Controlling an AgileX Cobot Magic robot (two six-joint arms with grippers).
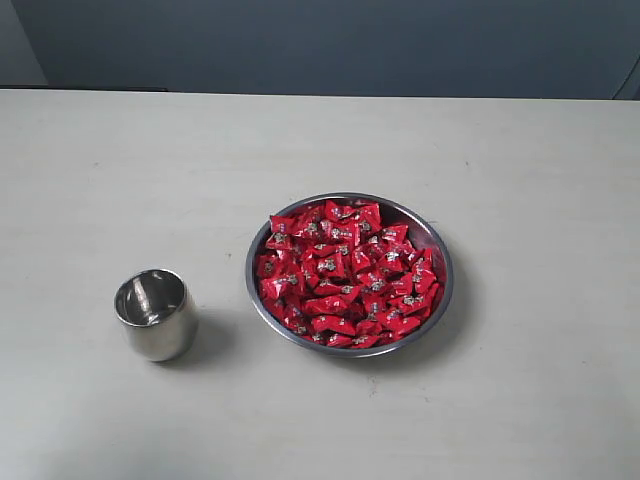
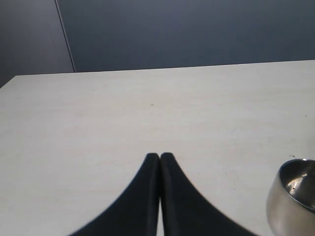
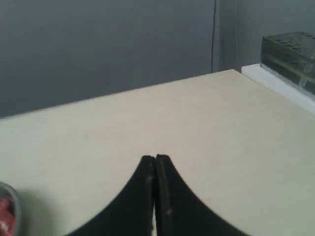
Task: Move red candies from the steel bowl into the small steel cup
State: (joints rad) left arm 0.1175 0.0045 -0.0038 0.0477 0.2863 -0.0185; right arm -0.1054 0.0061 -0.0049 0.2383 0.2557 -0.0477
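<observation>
A wide steel bowl point(image 1: 438, 243) sits near the table's middle in the exterior view, heaped with red candies point(image 1: 345, 275). To its left stands the small steel cup point(image 1: 155, 314), upright, with nothing in it. Neither arm shows in the exterior view. In the left wrist view my left gripper point(image 2: 159, 156) is shut, fingertips together over bare table, with the small steel cup point(image 2: 293, 199) off to one side. In the right wrist view my right gripper point(image 3: 155, 158) is shut with nothing held. A sliver of the steel bowl point(image 3: 14, 201) and red candies point(image 3: 5, 214) shows at the picture's edge.
The pale table point(image 1: 520, 150) runs back to a dark grey wall point(image 1: 330, 45). In the right wrist view a dark rack-like object point(image 3: 290, 54) rests on a white ledge point(image 3: 275, 83) beyond the table's edge.
</observation>
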